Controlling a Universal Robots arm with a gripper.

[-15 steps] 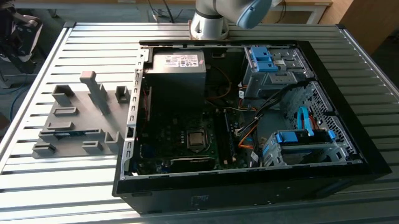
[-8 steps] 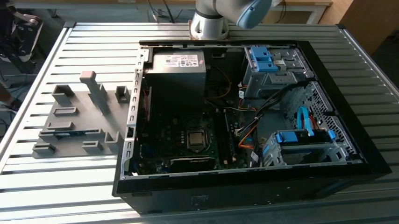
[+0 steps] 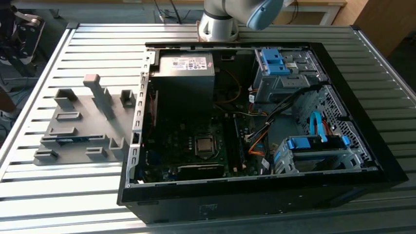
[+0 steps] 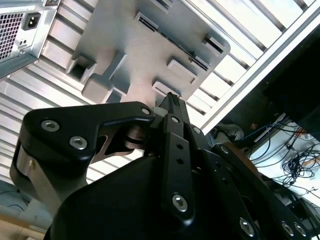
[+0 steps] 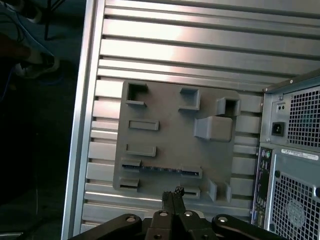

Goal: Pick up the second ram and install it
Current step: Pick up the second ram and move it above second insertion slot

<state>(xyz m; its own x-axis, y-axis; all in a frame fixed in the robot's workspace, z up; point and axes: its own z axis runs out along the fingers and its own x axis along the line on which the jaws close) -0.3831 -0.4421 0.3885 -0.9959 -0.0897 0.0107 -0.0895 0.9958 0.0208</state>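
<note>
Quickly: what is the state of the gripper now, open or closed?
Gripper: closed, holding nothing; the second ram lies in the grey holder.

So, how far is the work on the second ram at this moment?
Done: nothing that I can see; the second ram lies in the grey holder block, beside the open computer case. In hand: the end effector, shut and empty, is above the block near the ram. Left: picking up and installing.

Arm [image 3: 217, 22]: silver-grey round housing with a pale blue cap.
Gripper [image 4: 172, 98] [image 5: 173, 192]: matte black linked bars with rounded shoulders.
Screws [image 4: 77, 143]: silver socket heads at the link pivots.
Jaws: narrow black bars with small holes along them.
</note>
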